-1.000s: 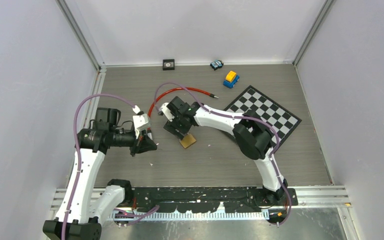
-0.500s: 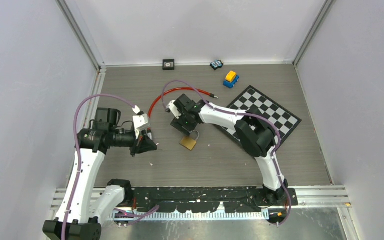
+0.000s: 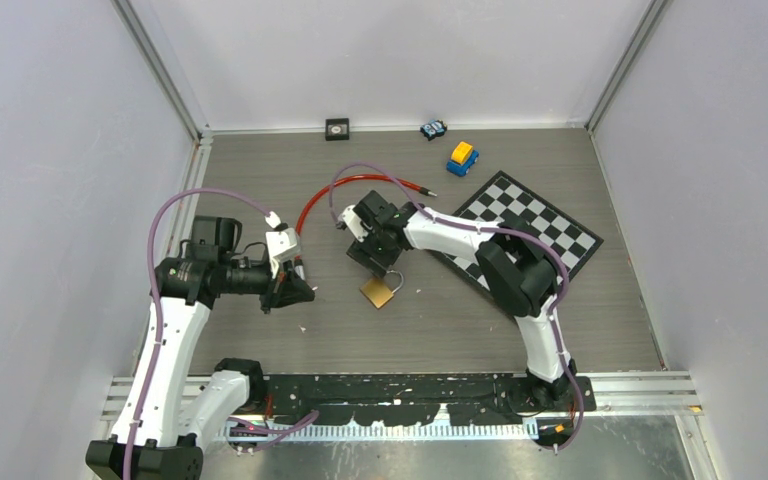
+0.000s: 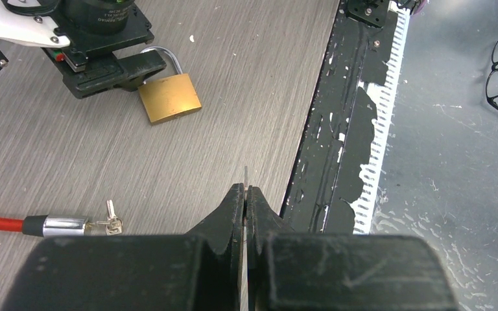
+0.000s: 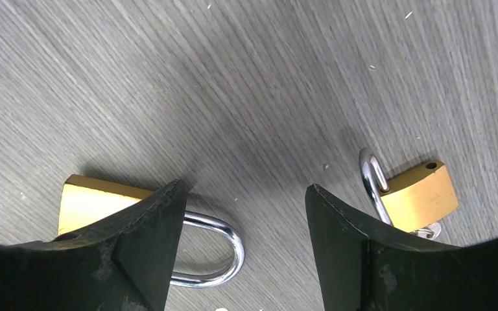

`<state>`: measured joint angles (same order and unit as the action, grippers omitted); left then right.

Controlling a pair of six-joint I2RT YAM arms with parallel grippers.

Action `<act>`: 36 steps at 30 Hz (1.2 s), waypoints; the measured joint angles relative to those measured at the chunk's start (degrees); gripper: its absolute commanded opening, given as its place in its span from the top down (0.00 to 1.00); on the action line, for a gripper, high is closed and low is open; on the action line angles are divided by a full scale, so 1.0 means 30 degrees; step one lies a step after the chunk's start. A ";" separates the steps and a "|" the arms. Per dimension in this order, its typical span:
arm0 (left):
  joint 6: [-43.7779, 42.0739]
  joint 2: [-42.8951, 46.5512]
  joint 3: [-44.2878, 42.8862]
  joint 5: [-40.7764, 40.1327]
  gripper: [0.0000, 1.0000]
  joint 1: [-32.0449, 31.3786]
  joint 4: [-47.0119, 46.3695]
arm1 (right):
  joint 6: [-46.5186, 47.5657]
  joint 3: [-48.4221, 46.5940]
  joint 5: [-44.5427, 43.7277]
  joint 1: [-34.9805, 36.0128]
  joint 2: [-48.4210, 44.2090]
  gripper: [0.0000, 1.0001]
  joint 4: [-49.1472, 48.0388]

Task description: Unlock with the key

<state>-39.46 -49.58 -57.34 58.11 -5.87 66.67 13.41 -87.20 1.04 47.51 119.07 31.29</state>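
A small brass padlock (image 3: 378, 291) with a steel shackle (image 5: 224, 256) lies flat on the grey wood-grain table (image 3: 440, 330), between the two arms. It looks dense, rigid and smooth, likely to slide if pushed. The flat brass sides seem the best hold, leaving the keyhole end free. Level with it, the left gripper (image 4: 245, 191) is pinched tight on a thin metal sliver (image 4: 245, 173), perhaps the key edge-on. Just beyond, the right gripper (image 5: 245, 188) is spread wide astride the shackle, one finger over the brass body, gripping nothing.
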 measured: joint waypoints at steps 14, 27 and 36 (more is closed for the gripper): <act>-0.0007 0.0000 0.0022 0.0000 1.00 0.0000 -0.0007 | 0.2535 0.0969 0.2310 -0.0670 -0.3818 0.17 0.1632; -0.0015 0.0357 0.0022 0.0146 1.00 0.0000 0.0015 | 0.9275 0.1705 0.5559 -0.0605 -0.3861 0.17 0.5268; -0.0007 0.0568 0.0022 0.0138 1.00 0.0000 0.0036 | 1.1402 0.1268 0.5151 0.0474 -0.2091 0.17 0.5603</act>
<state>-39.48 -47.88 -57.28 58.52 -5.87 66.78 47.62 -83.40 16.49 48.93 112.79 48.10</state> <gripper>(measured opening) 0.012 0.832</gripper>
